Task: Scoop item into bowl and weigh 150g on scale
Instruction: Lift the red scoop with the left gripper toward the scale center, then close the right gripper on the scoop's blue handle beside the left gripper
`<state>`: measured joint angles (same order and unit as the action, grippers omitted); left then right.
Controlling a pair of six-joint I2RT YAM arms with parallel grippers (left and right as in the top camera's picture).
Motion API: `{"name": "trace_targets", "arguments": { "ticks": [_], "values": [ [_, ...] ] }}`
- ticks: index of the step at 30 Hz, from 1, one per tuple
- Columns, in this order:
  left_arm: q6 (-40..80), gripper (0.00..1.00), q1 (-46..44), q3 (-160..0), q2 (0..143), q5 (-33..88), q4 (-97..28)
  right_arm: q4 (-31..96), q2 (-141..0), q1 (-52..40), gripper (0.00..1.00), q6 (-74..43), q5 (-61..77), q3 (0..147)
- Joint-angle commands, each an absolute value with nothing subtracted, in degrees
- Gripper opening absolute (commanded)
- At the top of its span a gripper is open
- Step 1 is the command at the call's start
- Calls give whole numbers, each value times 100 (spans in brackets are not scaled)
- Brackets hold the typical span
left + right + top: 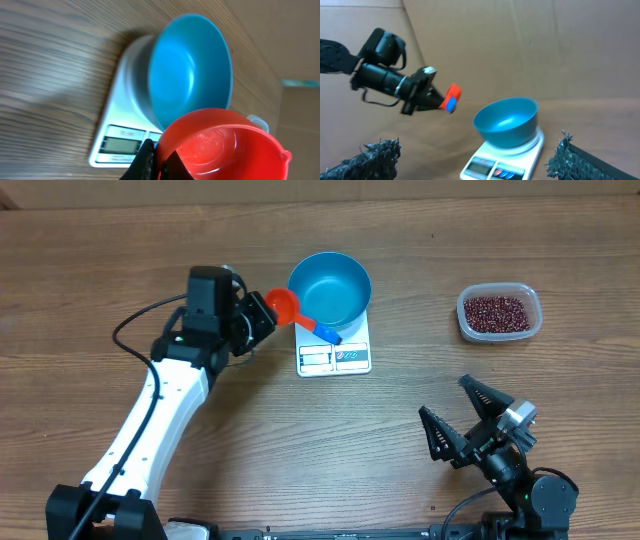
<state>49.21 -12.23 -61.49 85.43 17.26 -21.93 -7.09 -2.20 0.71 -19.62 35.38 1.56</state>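
The blue bowl [330,288] [190,70] [506,122] stands empty on the white scale [334,358] [120,145] [490,167]. My left gripper [258,318] [159,155] is just left of the bowl, shut on the rim of a red scoop [283,305] [225,145] [452,93]. The scoop's cup looks empty, and its blue-tipped handle [327,333] reaches over the scale. The item, dark red beans [497,311], lies in a clear tub at the far right. Near the front right, my right gripper [470,420] [475,150] stands open, holding nothing.
The clear plastic tub [532,298] sits right of the scale with bare wood between them. The left arm's white link [160,415] slants across the front left with a black cable [135,330] looping beside it. A cardboard wall [520,45] rises behind the table.
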Motion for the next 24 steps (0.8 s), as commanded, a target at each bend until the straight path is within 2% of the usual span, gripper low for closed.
{"name": "trace_targets", "arguments": {
  "ticks": [1,6,13,16,20,23,24],
  "values": [
    [5164,4,-1448,-6119,8541,1806,-2126,-687,-716,82,100,-2274,3968,790],
    [5461,4,-1708,-6119,8541,1804,-2073,-416,-2123,82,100,-2270,4576,1931],
    [6154,4,-1981,-6119,8541,1806,-2073,30,-4532,80,100,-2272,6316,3684],
    [6372,4,-2130,-6119,8541,1806,-2102,-296,-5264,80,100,-2274,6788,3924],
    [6591,4,-2307,-6119,8543,1796,-2252,-593,-6086,80,100,-3284,6820,3929],
    [6600,4,-2364,-6119,8543,1778,-2469,-591,-6587,73,100,-3426,6810,3929],
    [6602,4,-2366,-6119,8543,1752,-2576,-593,-6711,58,96,-3428,6807,3929]
  ]
}}
